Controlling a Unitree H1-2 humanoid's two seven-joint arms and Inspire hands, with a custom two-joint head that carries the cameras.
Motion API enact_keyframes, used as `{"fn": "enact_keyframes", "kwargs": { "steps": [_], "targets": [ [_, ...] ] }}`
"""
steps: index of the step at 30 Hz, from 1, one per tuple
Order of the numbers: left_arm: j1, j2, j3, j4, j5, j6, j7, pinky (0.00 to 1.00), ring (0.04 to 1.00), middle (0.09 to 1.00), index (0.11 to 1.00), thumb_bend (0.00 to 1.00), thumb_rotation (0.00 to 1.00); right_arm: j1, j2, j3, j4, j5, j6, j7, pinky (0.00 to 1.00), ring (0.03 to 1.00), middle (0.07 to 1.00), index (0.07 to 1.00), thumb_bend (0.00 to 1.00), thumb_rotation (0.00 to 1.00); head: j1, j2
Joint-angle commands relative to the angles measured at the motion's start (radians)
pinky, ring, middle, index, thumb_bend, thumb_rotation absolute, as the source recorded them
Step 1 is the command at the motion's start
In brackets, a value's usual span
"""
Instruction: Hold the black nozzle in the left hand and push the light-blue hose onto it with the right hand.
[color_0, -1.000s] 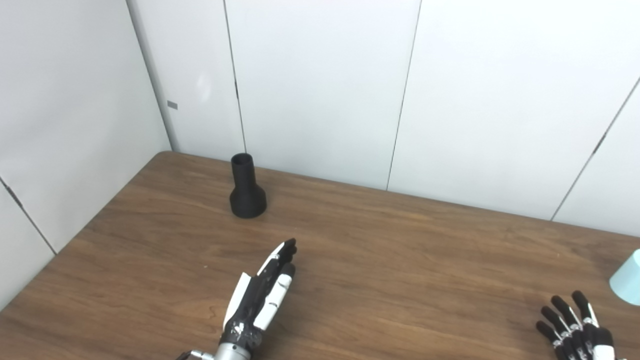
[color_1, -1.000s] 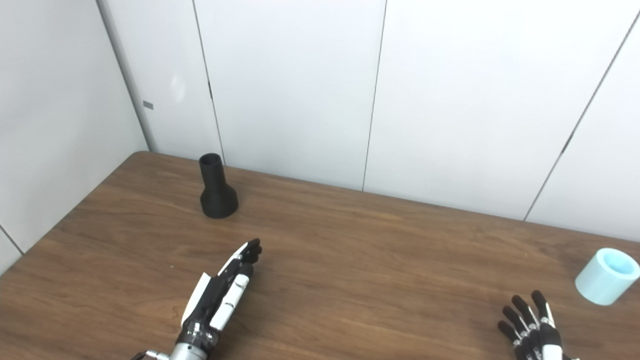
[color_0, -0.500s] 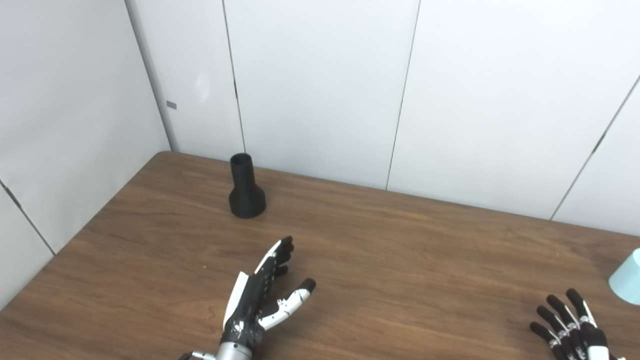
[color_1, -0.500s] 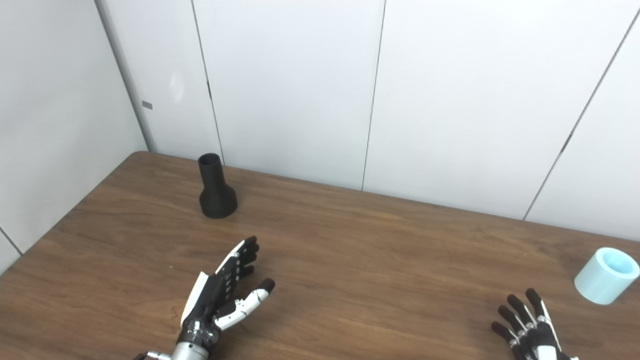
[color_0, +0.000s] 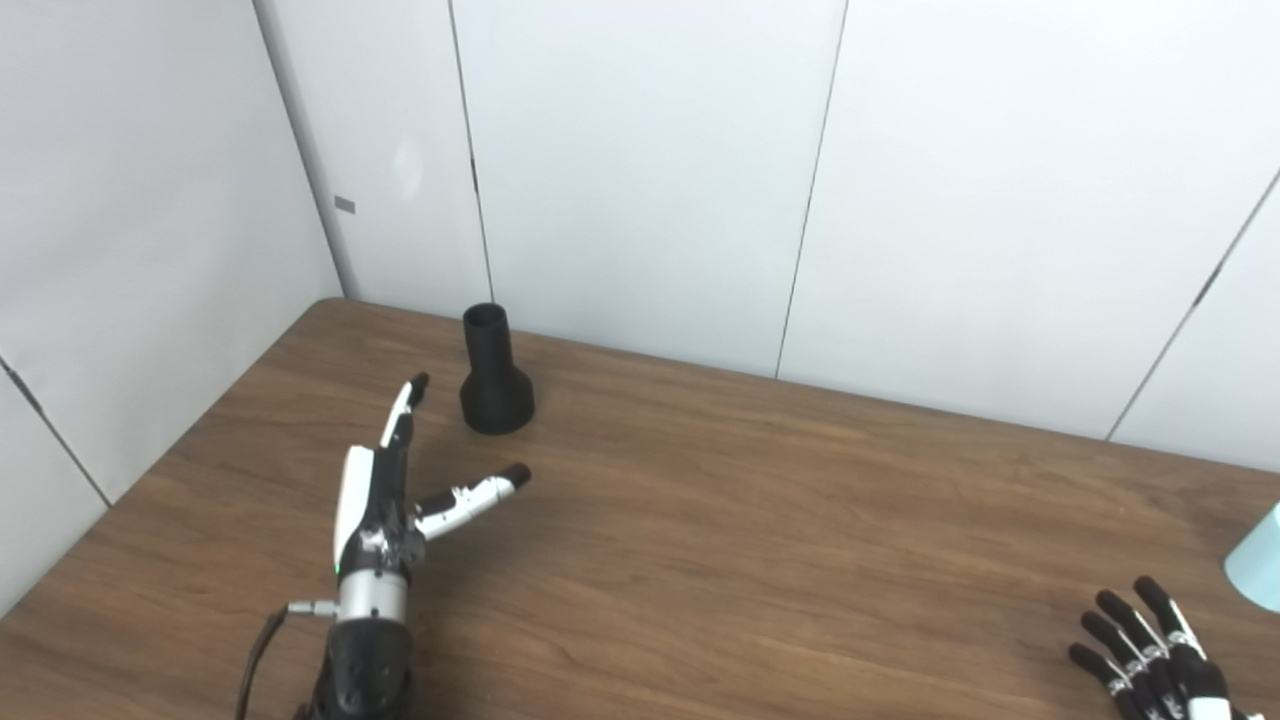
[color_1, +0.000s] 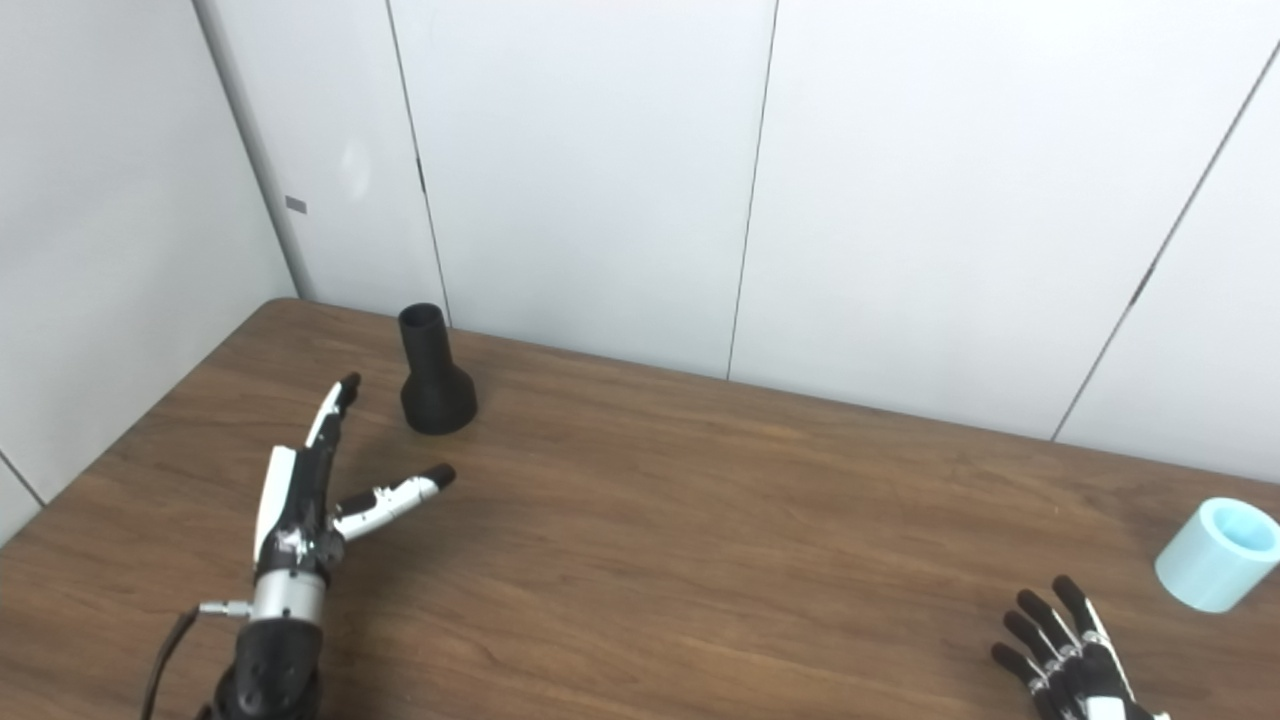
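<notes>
Bright even light, soft shadows, slightly soft focus

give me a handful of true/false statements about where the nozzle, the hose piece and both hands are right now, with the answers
1. The black nozzle stands upright on the table, wide end down. True.
2. The left hand is shut on the nozzle. False: it is open, thumb spread, short of the nozzle and not touching it.
3. The light-blue hose stands upright near the table's right edge. True.
4. The right hand holds the hose. False: it is open at the bottom edge, apart from the hose.
5. The hose is already pushed onto the nozzle. False: they sit at opposite sides of the table.
</notes>
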Motion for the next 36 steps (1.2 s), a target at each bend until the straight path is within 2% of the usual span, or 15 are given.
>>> {"fn": "enact_keyframes", "kwargs": {
  "steps": [1,6,10,15,20,23,28,32,36],
  "targets": [
    [-0.06,0.038,0.009,-0.005,0.023,0.006,0.014,1.0,1.0,0.985,0.993,0.96,0.32,0.042,0.003,-0.003,0.069,0.003,0.014,0.003,0.79,0.87,0.888,0.932,0.78,0.89,0.002,0.001],
    [-0.128,0.096,0.034,0.068,0.025,0.048,0.018,1.0,1.0,0.999,0.983,0.99,0.34,0.042,0.009,-0.004,0.055,0.008,0.042,-0.006,0.81,0.879,0.897,0.939,0.78,0.89,0.001,0.003],
    [-0.172,0.136,0.021,0.12,0.049,0.09,0.018,1.0,1.0,0.999,0.977,0.99,0.36,0.037,0.012,-0.003,0.06,0.014,0.043,-0.004,0.81,0.883,0.899,0.942,0.77,0.89,0.001,0.004],
    [-0.233,0.217,-0.086,0.213,0.186,0.145,0.005,1.0,0.987,0.969,0.966,1.0,0.43,0.031,0.013,-0.002,0.07,0.02,0.029,0.003,0.8,0.877,0.901,0.946,0.75,0.89,-0.002,0.006],
    [-0.281,0.261,-0.174,0.274,0.271,0.197,-0.013,1.0,1.0,0.981,0.949,0.99,0.5,0.03,0.017,-0.003,0.074,0.018,0.025,-0.001,0.78,0.87,0.893,0.944,0.77,0.88,-0.009,0.011],
    [-0.315,0.277,-0.213,0.325,0.291,0.203,-0.023,1.0,1.0,0.97,0.935,1.0,0.53,0.029,0.019,-0.003,0.073,0.011,0.017,-0.005,0.75,0.858,0.882,0.935,0.78,0.86,-0.009,0.011],
    [-0.377,0.293,-0.266,0.378,0.3,0.241,-0.083,1.0,1.0,0.972,0.938,1.0,0.58,0.028,0.018,0.002,0.07,-0.006,0.01,-0.01,0.74,0.86,0.884,0.932,0.77,0.82,-0.012,0.013],
    [-0.419,0.281,-0.267,0.427,0.271,0.258,-0.123,1.0,1.0,0.985,0.937,1.0,0.59,0.028,0.018,0.005,0.065,-0.027,0.014,-0.02,0.76,0.87,0.889,0.941,0.78,0.84,-0.017,0.013],
    [-0.454,0.272,-0.264,0.499,0.239,0.245,-0.139,1.0,1.0,0.981,0.928,1.0,0.58,0.031,0.027,0.003,0.053,-0.035,0.024,-0.027,0.75,0.863,0.881,0.933,0.79,0.86,-0.016,0.015]
  ]
}}
